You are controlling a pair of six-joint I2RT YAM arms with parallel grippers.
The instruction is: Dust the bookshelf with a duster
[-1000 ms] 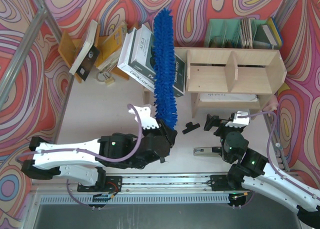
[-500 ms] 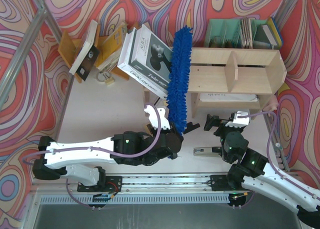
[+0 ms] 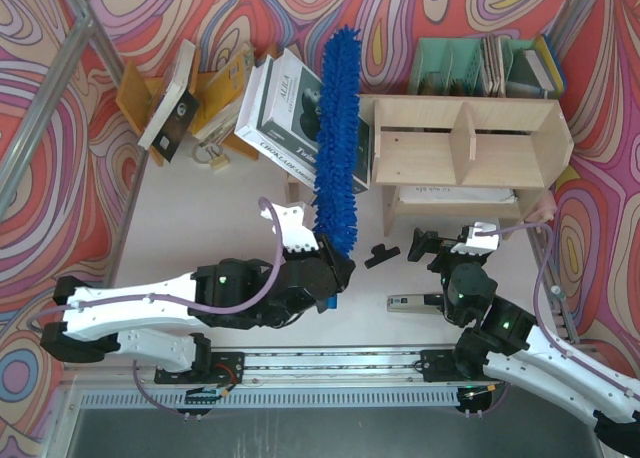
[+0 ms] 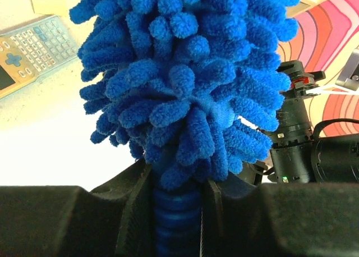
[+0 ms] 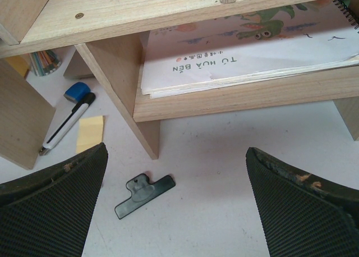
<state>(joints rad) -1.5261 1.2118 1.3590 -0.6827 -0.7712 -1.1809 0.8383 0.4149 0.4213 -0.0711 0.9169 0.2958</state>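
Dusting seems underway but unfinished: the left gripper [image 3: 335, 266] is clamped on the duster [image 3: 336, 138], whose head points to twelve o'clock across the bookshelf's [image 3: 470, 128] left end, while at its three o'clock the right gripper [image 3: 429, 251] hangs wide and empty.

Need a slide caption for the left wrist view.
Left gripper shut on the duster by its handle, blue head filling the frame, calculator behind.
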